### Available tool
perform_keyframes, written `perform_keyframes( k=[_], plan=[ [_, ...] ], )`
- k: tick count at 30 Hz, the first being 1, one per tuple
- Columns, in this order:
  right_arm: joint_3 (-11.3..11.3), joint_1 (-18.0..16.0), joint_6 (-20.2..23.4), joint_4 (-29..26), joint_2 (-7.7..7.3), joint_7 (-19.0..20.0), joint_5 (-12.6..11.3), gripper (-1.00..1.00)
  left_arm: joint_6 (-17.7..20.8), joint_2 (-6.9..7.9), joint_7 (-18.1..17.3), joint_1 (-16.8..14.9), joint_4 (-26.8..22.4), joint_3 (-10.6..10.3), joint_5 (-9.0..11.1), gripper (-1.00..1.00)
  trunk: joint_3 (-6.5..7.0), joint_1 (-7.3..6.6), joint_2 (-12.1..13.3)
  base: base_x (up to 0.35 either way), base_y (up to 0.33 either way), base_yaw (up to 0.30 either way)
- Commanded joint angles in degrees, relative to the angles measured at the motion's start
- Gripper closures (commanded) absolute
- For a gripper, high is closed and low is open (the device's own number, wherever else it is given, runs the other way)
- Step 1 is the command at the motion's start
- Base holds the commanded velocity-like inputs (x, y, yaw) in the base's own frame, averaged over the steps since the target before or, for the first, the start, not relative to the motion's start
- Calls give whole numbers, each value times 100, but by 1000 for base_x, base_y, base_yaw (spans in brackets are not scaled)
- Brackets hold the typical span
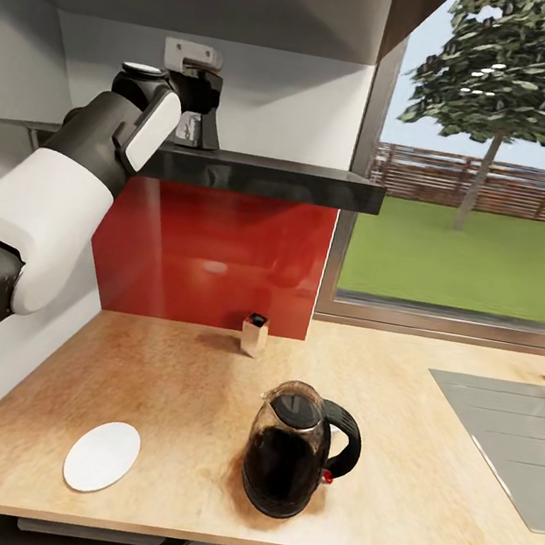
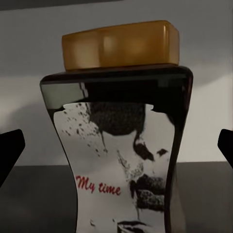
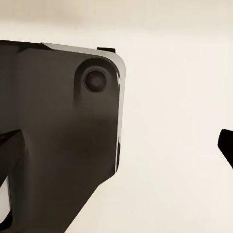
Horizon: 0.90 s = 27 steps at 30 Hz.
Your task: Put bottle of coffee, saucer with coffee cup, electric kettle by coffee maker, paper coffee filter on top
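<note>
The bottle of coffee (image 2: 116, 145) stands upright on the kitchen shelf (image 1: 262, 176). It is a dark jar with a yellow cap and a white label reading "My time". My left gripper (image 2: 116, 145) is open, with one black fingertip on each side of the jar and a gap to both. In the head view the left gripper (image 1: 198, 109) is raised to shelf height and covers the jar. The electric kettle (image 1: 294, 462), clear glass with dark liquid, stands on the kitchen countertop (image 1: 200, 385). The white saucer (image 1: 103, 455) lies flat near the front left edge. My right gripper (image 3: 116, 145) is open beside a dark robot part.
A small tan box with a black top (image 1: 254, 334) stands by the red backsplash. A grey sink (image 1: 501, 444) is set into the counter at right, below a window. A dark cabinet hangs above the shelf, and a white wall closes the left side.
</note>
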Motion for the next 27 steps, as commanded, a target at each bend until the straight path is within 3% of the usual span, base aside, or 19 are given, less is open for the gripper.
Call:
perform_keyframes(
  k=[1, 27],
  plan=[
    [-43, -2, -16, -1, 1, 3, 58, -100, 16, 9, 52, -6, -8, -42, 59, -100, -13, 4, -13, 4, 0, 0],
    [-43, -2, -16, -1, 0, 3, 58, -100, 5, 19, 60, 152, 1, -34, 96, -100, -13, 4, -13, 55, 0, 0]
  ],
)
